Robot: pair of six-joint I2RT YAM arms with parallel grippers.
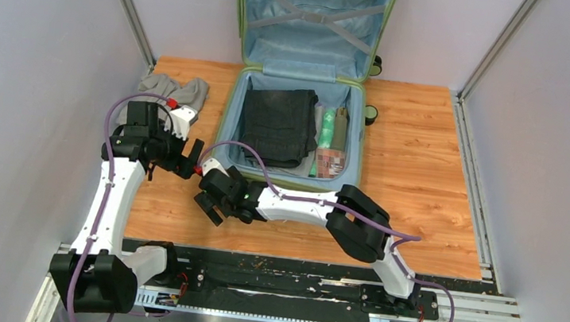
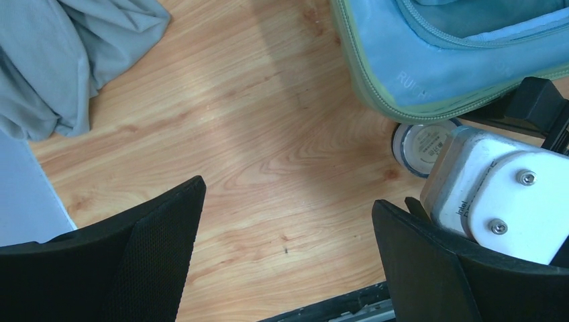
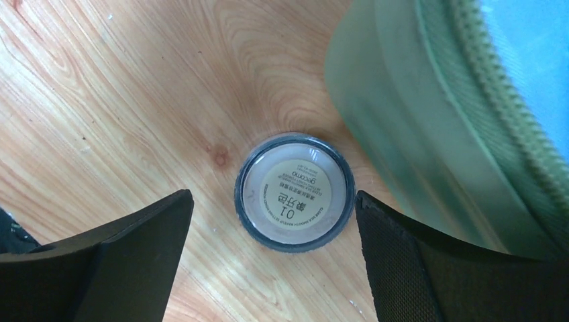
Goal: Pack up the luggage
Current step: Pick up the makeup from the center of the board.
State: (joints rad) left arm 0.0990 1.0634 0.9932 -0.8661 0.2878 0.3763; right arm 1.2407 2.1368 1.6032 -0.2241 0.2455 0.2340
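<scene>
Flanking jar, apparently untouched: right gripper

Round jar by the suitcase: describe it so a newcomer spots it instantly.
Find the open green luggage on the wooden table. Beside its near-left corner sits a small round jar. Its dark rim and cream label marked 01 set it apart.
</scene>
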